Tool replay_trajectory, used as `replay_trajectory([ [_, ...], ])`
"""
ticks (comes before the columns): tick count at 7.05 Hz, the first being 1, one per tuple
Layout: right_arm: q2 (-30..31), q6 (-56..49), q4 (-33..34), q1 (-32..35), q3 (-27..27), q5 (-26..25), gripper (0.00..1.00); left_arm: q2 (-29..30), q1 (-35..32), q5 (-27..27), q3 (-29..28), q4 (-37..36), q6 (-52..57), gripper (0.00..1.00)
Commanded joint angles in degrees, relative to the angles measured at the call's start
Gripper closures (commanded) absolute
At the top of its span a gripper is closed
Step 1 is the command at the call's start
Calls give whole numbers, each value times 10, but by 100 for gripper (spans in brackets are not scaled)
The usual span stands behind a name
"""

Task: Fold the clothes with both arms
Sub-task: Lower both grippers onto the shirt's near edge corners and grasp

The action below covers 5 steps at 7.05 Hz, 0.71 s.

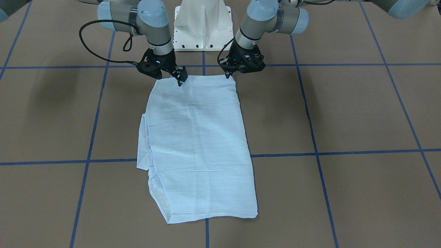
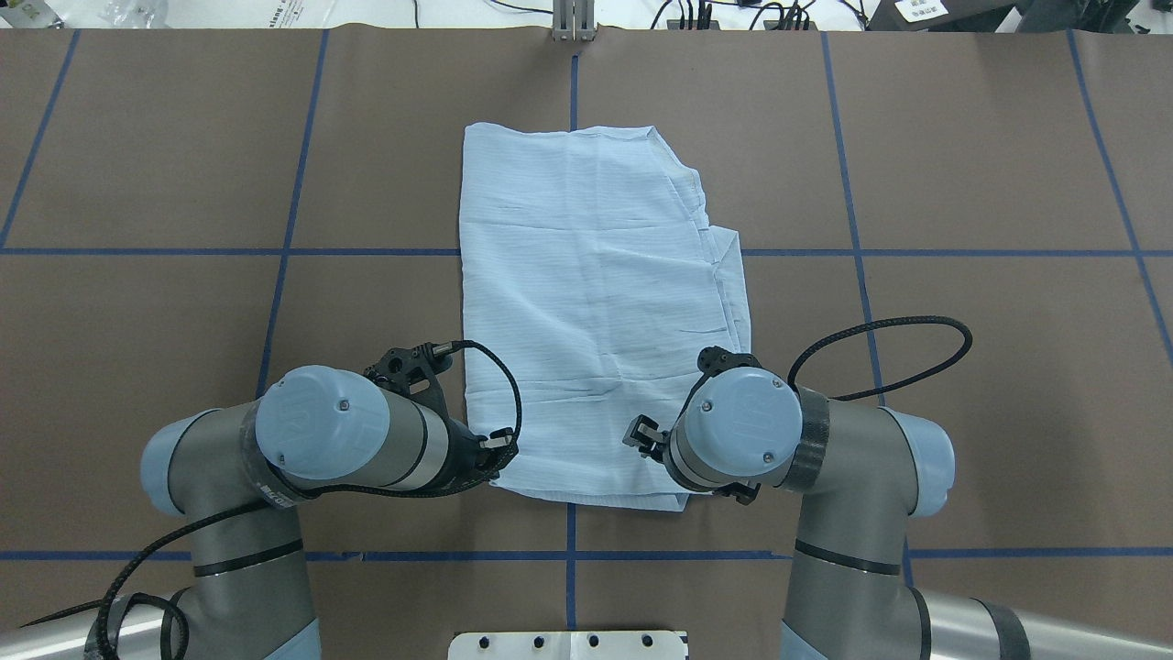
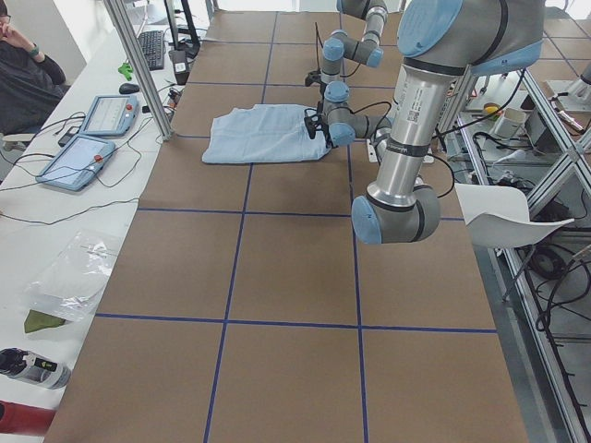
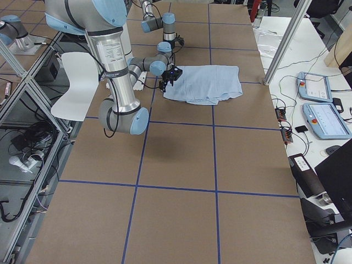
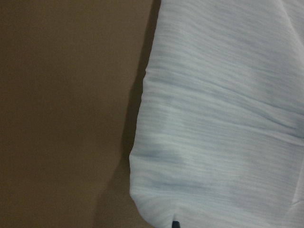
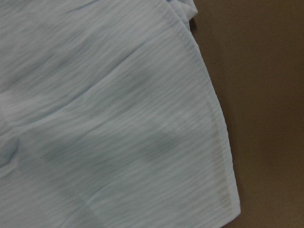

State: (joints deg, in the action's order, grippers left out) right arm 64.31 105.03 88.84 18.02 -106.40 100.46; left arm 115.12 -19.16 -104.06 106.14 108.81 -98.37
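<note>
Exterior front-facing: shirt (image 1: 198,144), folded flat on table (image 1: 344,113), extending away from both grippers. Left gripper (image 1: 228,74) and right gripper (image 1: 180,81) sit at its nearest corners; the left is shut, the right open.

Pale-blue striped shirt (image 1: 198,144) lies folded flat at the bench (image 1: 344,110) middle; left gripper (image 1: 228,74) and right gripper (image 1: 180,81) at its robot-side corners.

A brown paper-covered bench (image 1: 361,110) carries a grid of blue tape lines (image 1: 344,151). On a white side table (image 3: 37,221), one teach pendant (image 3: 109,114) lies beside a second pendant (image 3: 78,159) among loose cables, with a black keyboard (image 3: 152,48) beyond and a clear plastic bag (image 3: 69,277) nearer. A person (image 3: 23,78) sits alongside.
</note>
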Motion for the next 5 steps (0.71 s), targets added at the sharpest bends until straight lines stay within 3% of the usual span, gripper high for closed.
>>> replay_trajectory([
  [1, 8, 0, 3, -11, 5, -1, 0, 3, 0, 0, 0, 0, 0, 100],
  [5, 12, 0, 4, -15, 7, 0, 2, 3, 0, 0, 0, 0, 0, 100],
])
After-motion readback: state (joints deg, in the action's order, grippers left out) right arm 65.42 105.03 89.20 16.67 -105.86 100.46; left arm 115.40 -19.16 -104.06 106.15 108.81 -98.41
